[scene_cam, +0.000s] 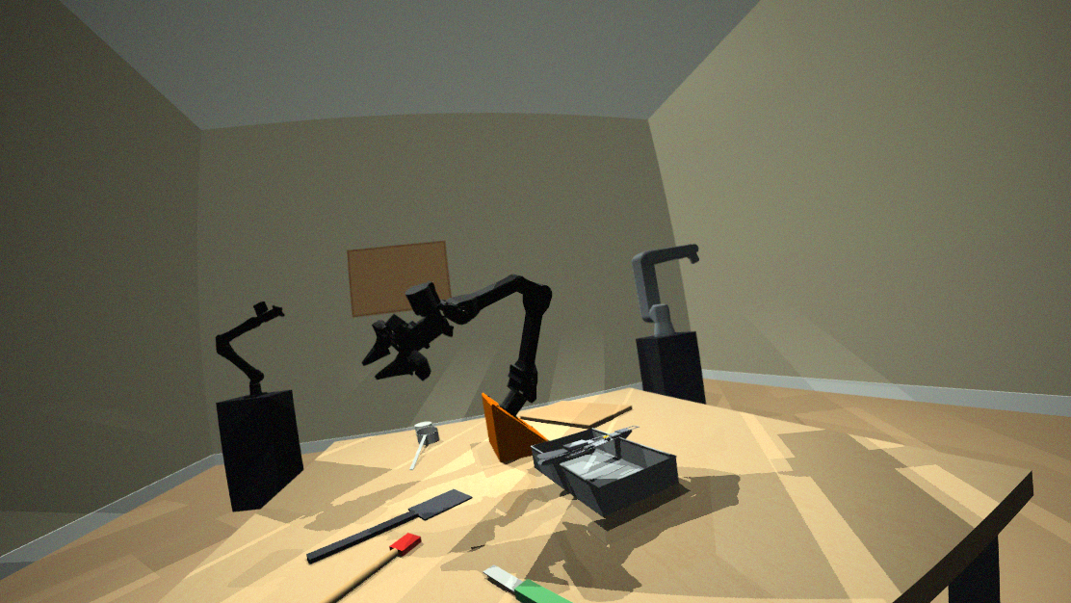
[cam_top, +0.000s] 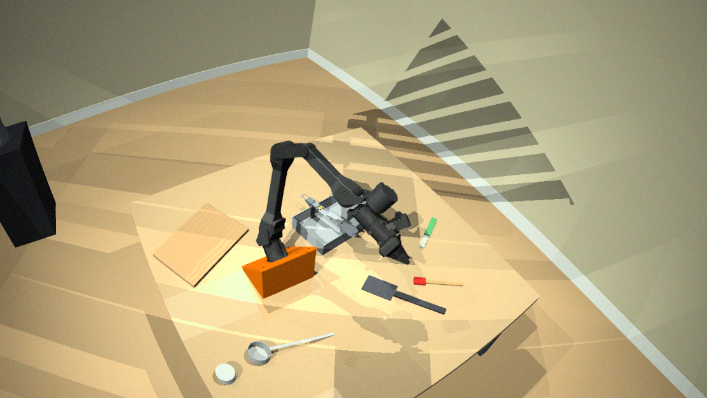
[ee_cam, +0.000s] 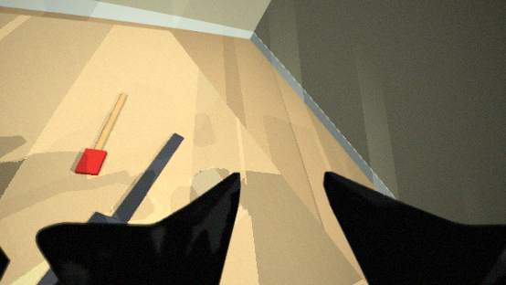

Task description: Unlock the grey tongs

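The grey tongs lie across the roasting tin, with a small yellow part near one end. Their arms look close together. My gripper is open and empty, high above the table and well away from the tongs, on the side of the dark turner. Its fingers overlap in the top view. The wooden board lies flat with nothing on it, beyond the orange base from the gripper. The tongs and tin are not in the wrist view.
The orange base stands between board and turner. The dark turner, red spatula and green-handled tool lie on the table. A round pan lies near a white disc.
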Available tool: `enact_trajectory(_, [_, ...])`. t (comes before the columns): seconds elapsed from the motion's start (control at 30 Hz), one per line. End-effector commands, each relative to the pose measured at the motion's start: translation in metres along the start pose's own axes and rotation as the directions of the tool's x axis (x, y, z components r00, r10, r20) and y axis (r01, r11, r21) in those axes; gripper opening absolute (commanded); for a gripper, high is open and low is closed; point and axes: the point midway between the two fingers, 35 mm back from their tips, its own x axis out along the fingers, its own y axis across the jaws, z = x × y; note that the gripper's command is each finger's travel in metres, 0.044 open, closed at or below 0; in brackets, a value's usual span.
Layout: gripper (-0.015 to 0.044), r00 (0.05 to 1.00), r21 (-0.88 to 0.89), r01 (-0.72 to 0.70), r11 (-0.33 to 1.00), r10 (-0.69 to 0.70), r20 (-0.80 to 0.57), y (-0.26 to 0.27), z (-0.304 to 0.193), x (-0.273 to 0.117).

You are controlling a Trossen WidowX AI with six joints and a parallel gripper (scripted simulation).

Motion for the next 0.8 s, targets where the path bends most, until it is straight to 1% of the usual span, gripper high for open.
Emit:
enact_trajectory(0.0, [0.026, 0.991, -0.229, -0.114, 0.967, 0.128, 0.044, 0.065, 0.015, -0.027])
enact_trajectory(0.17, [0.026, 0.954, -0.501, -0.217, 0.838, 0.292, 0.075, 0.147, 0.021, -0.067])
enact_trajectory(0.27, [0.026, 0.914, -0.661, -0.253, 0.706, 0.399, 0.076, 0.195, 0.016, -0.095])
enact_trajectory(0.4, [0.026, 0.843, -0.832, -0.26, 0.49, 0.536, 0.053, 0.253, -0.003, -0.135])
enact_trajectory(0.5, [0.026, 0.779, -0.92, -0.233, 0.315, 0.627, 0.017, 0.289, -0.023, -0.164])
enact_trajectory(0.6, [0.026, 0.703, -0.975, -0.179, 0.131, 0.711, -0.033, 0.321, -0.049, -0.195])
enact_trajectory(0.77, [0.026, 0.555, -0.987, -0.029, -0.16, 0.818, -0.149, 0.36, -0.103, -0.246])
